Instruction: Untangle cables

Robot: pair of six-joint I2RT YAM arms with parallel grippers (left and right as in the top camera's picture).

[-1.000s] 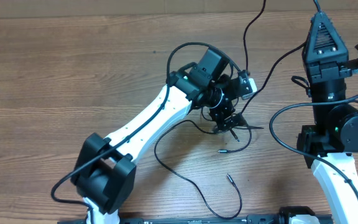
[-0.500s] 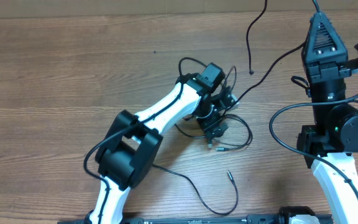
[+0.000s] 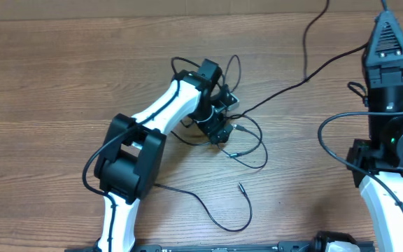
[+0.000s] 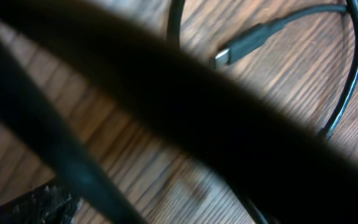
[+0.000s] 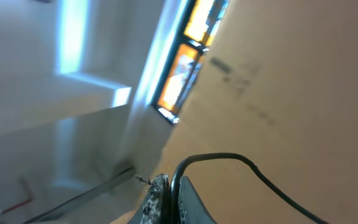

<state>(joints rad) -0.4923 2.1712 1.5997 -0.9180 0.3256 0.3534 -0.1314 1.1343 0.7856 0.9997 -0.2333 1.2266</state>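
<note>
The wooden table (image 3: 61, 77) is crossed by the cables (image 4: 247, 42) — they are loosely knotted at mid-table, under the left gripper (image 3: 219, 131), whose jaws are spread wide. One strand is pinched in the right gripper (image 5: 169, 193), whose fingers are pressed together.

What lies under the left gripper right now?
Loops of the cables spread out from beneath the left gripper on the wooden table. Where they cross directly below is covered by it.
</note>
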